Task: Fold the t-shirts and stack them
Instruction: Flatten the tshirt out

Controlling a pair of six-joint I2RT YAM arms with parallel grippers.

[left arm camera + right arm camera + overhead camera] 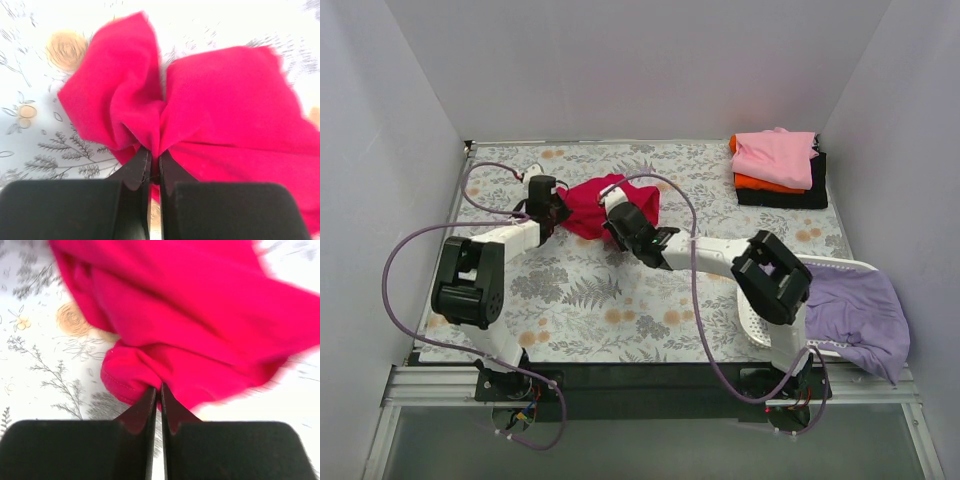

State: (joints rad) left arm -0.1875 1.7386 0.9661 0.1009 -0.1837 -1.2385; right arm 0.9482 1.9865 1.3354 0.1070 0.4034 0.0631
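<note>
1. My left gripper sat over the left part of the flower-printed table. Its jaws were pinched nearly together on a gathered fold of the crimson-red t-shirt, and the cloth fanned out from the tips.
2. That crimson-red t-shirt lay crumpled on the far middle of the table, bunched between my two grippers.
3. My right gripper gripped the shirt's right side. Its jaws were narrowed to a slit on a rolled, stitched edge.
4. In the far right corner lay a folded stack, well apart from my grippers: the pink t-shirt on top, the orange t-shirt under it, and the black t-shirt at the bottom.
5. At the near right, the lavender t-shirt was draped over the white mesh basket, spilling past its right rim.
</note>
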